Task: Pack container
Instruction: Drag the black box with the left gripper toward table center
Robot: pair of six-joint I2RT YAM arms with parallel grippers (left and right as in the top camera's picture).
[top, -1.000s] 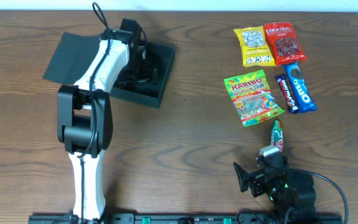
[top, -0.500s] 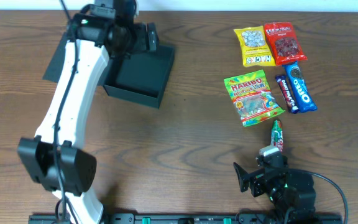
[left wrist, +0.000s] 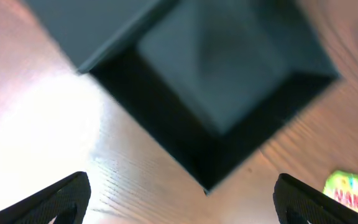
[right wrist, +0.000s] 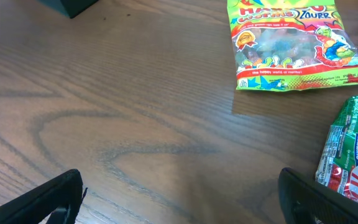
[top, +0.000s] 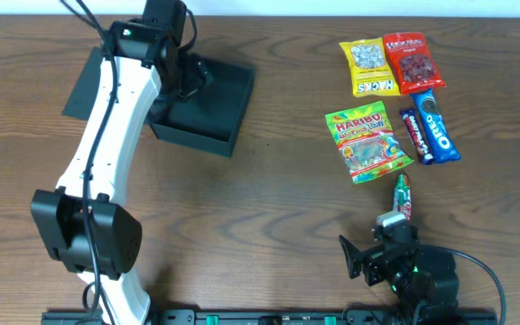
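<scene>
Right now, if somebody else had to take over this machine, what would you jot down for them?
Left gripper: open, empty, hovering over the container, whose lid flap lies open to one side.
Right gripper: open, empty, low at the front of the table, near the KitKat bar.
Container: looks empty, though the left wrist view is blurred.
Done: nothing packed yet.
Left: Haribo bag, Oreo pack, yellow packet, red packet and the KitKat bar all lie on the table, apart from the container.
</scene>
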